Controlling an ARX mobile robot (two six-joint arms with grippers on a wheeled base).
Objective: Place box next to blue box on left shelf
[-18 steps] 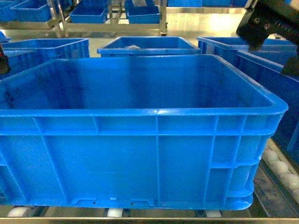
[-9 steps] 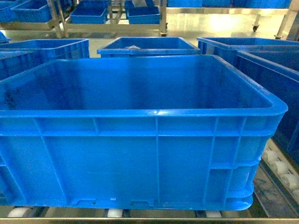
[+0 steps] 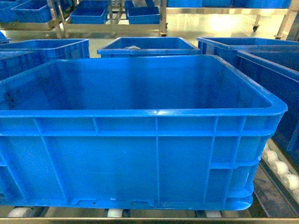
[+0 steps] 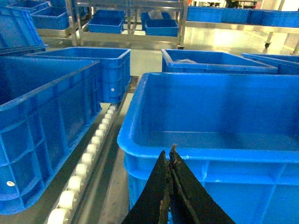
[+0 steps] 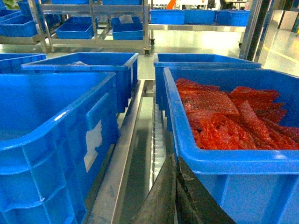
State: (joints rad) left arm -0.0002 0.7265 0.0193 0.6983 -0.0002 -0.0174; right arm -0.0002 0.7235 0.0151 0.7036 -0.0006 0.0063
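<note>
The box [image 3: 140, 135] fills most of the head view, sitting square on the left shelf [image 3: 280, 168], whose white rollers show under its front edge and along the lower right of the frame. It looks empty. In the left wrist view the same box takes up the right half of the picture, and another blue box [image 4: 42, 126] stands at the left of the frame on the neighbouring lane, with a strip of rollers bare between the two. They are side by side but not touching.

The left gripper [image 4: 169, 186] shows at the bottom centre of its own view, its dark fingers pressed together with no gap and nothing between them, just short of the box's near rim. The right gripper [image 5: 176, 196] shows at the bottom of the right wrist view, also closed on nothing. It sits between the box at the left of that frame and a crate of red bags [image 5: 233, 116] at the right. Neither gripper appears in the head view.

Judging from this, the placing step looks done: the box rests on the rollers beside its neighbour and both arms are free of it. What remains, if anything, is a check that the box sits steady on its lane, then keeping the arms clear.
</note>
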